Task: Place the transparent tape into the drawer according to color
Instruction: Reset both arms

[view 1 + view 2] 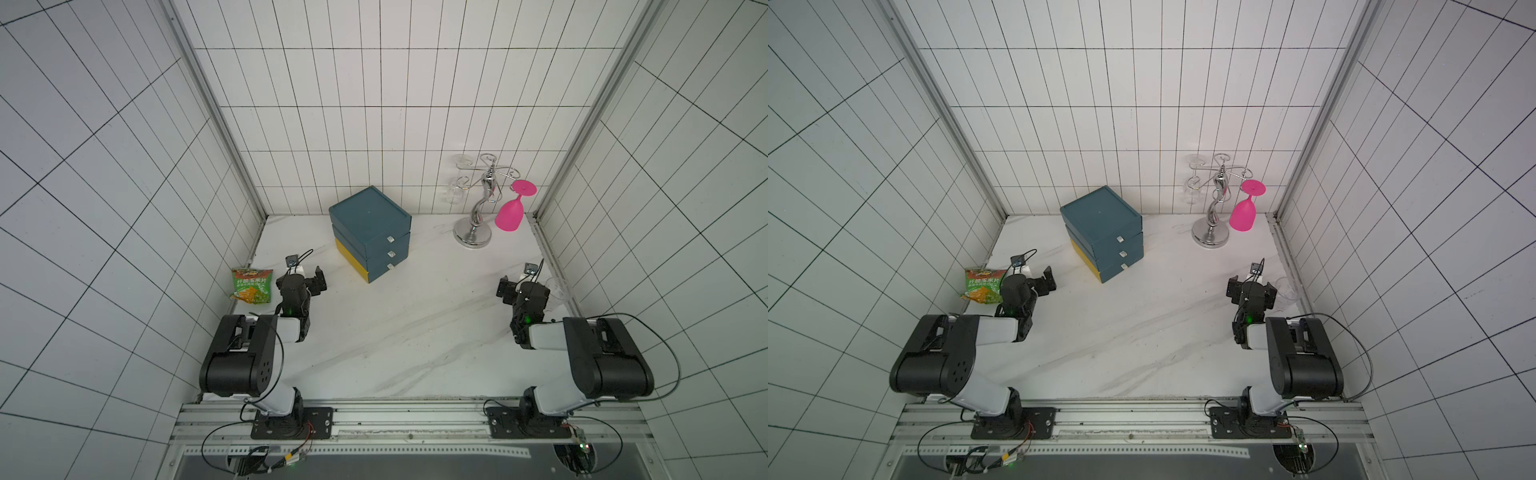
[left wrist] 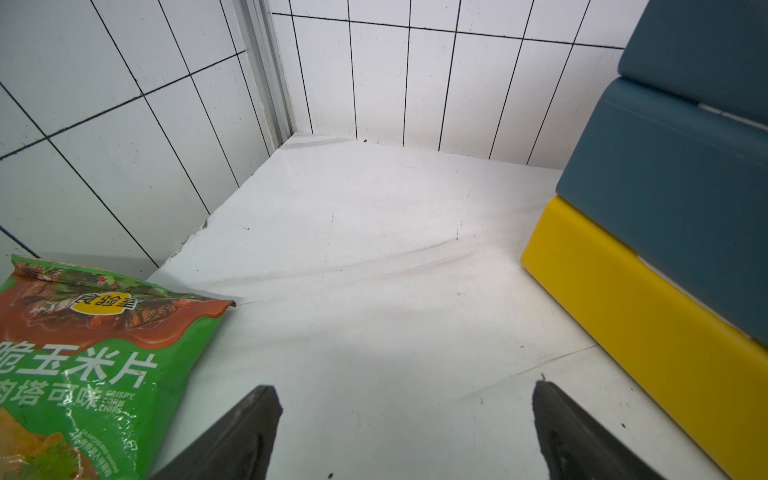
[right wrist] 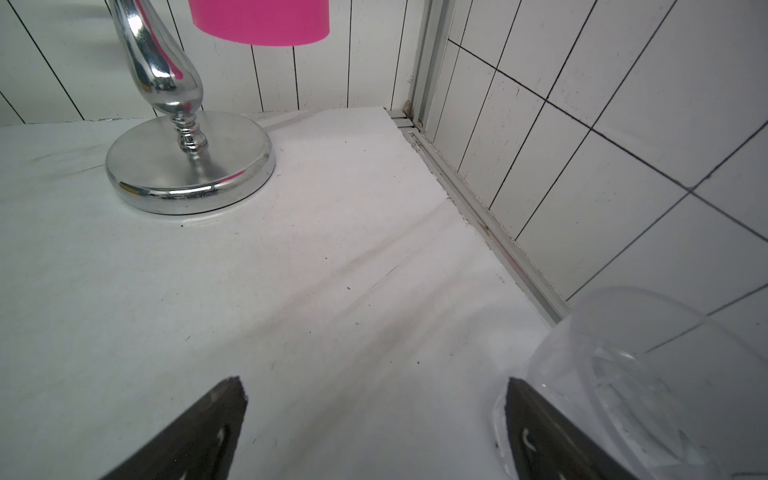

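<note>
Matt teal plastic on the drawer stack (image 1: 370,226), with a matt yellow flank low down and small shiny pulls. Beneath it, smooth white marble-look table top (image 1: 415,332), faintly grey-veined and scuffed. Left of the drawer stack, glossy crinkled film on the snack bag (image 1: 251,286). Right of the stack, mirror-polished chrome metal on the glass rack (image 1: 473,239), plus an opaque pink plastic goblet (image 1: 509,216) with soft sheen. Farther right and nearer, clear smooth plastic of a cup (image 3: 623,374). Dull dark, faintly grainy faces on the left gripper (image 2: 403,388) and right gripper (image 3: 374,380).

Drawer stack (image 1: 370,226) left of glass rack (image 1: 473,240)
</note>
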Available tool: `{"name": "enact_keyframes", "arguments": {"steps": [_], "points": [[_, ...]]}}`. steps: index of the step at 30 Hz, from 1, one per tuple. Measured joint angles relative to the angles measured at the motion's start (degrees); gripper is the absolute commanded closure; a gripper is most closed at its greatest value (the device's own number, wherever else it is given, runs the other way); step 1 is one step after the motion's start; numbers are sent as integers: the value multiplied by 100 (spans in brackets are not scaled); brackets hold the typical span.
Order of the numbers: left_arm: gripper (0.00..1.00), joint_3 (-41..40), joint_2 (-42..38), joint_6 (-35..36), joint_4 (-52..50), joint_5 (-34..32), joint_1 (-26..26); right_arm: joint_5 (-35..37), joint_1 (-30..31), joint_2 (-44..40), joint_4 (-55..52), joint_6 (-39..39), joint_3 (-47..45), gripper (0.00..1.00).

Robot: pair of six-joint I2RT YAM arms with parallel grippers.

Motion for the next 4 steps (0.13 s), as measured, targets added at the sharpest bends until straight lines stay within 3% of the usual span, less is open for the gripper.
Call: {"name": "enact_keyframes", "arguments": {"steps": [4], "points": [[2,0,0,-7,0,0,0,-48,-70,2,-61,31,50,1]]}}
